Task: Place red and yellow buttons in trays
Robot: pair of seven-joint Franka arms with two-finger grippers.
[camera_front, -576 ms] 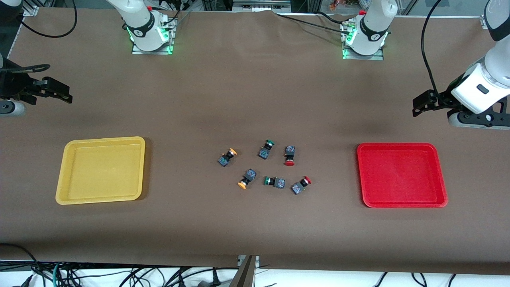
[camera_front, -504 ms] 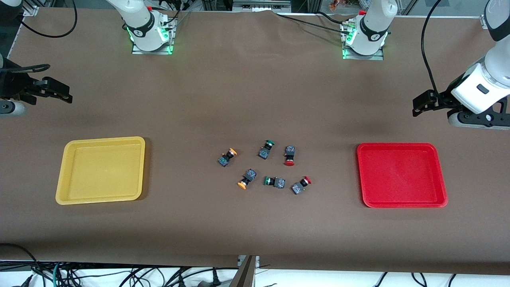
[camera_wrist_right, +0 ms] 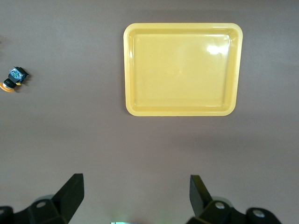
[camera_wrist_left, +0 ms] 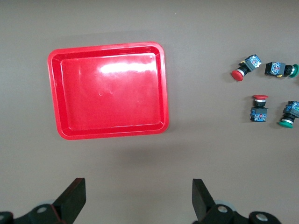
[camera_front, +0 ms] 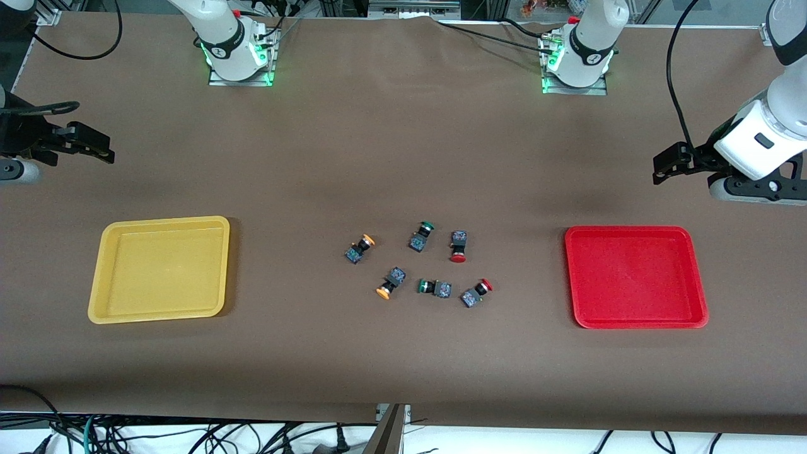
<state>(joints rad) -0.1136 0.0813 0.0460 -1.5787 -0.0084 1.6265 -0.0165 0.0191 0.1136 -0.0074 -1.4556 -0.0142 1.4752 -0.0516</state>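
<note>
- Now the left gripper point(camera_wrist_left: 135, 203), fingers apart, hangs over bare table; red tray point(camera_front: 635, 277) near, red buttons point(camera_front: 458, 246) well apart.
- Right gripper point(camera_wrist_right: 133, 200), fingers apart, waits likewise; yellow tray point(camera_front: 161, 269) near.
- From the button cluster, in the front view, red tray lies at three o'clock, yellow tray at nine o'clock.

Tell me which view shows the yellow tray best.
Right wrist view: the yellow tray shows in it from directly above, whole rim and empty floor visible. Front view shows the tray whole but smaller. Left wrist view misses it.

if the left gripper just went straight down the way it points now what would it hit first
Probably bare table. The left gripper, open, points down at the brown surface just beside the red tray, not over it. Depth is unclear, but nothing else shows in that line.
</note>
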